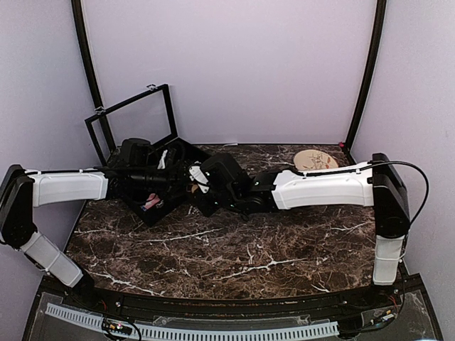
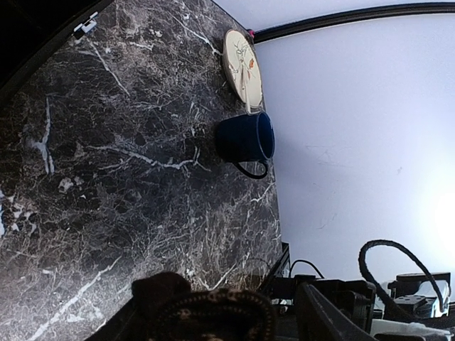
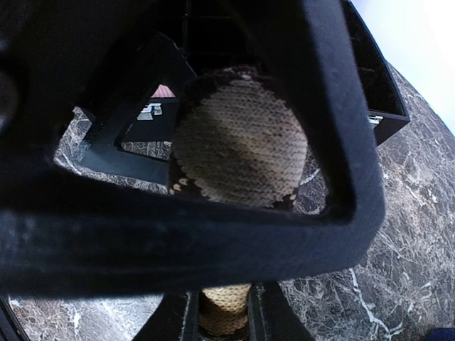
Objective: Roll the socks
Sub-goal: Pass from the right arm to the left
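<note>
Marble worktop [image 1: 234, 249]: at ten o'clock, right end effector [image 3: 222, 314] clenches the argyle sock [image 3: 238, 149] by the black box [image 1: 170, 150]; pink sock [image 1: 151, 202] shows inside. Whether the left end effector [image 2: 234, 312] grips anything, I cannot tell.

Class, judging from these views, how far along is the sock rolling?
Looks done: the argyle sock is bunched into a bundle. In hand: the right gripper pinches it, its black cuff stretched around. Still to do: the pink sock lies in the black box.
</note>
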`<state>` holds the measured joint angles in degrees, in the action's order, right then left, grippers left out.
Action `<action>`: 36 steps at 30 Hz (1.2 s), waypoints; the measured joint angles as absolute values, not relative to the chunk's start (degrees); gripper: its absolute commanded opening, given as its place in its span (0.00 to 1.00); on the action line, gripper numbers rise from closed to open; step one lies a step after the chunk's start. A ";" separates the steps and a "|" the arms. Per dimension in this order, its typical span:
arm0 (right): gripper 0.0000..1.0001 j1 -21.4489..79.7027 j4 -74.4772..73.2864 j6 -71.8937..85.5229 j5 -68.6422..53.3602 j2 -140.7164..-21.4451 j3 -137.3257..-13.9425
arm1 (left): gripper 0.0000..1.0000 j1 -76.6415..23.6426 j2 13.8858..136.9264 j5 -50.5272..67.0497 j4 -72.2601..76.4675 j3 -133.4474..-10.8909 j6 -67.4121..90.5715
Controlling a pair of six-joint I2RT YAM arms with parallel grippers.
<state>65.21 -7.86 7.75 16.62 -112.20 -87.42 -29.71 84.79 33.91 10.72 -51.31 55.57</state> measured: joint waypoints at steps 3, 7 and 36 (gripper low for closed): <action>0.00 65.41 -8.38 7.51 16.69 -112.95 -88.25 | 0.47 -29.71 85.17 34.20 10.70 -51.31 55.92; 0.00 65.63 -8.97 7.31 16.80 -113.34 -89.25 | 0.34 -29.19 85.58 34.54 10.68 -51.31 55.96; 0.53 64.79 -8.86 11.11 17.76 -114.43 -89.12 | 0.00 -29.15 83.18 25.28 6.37 -55.77 35.11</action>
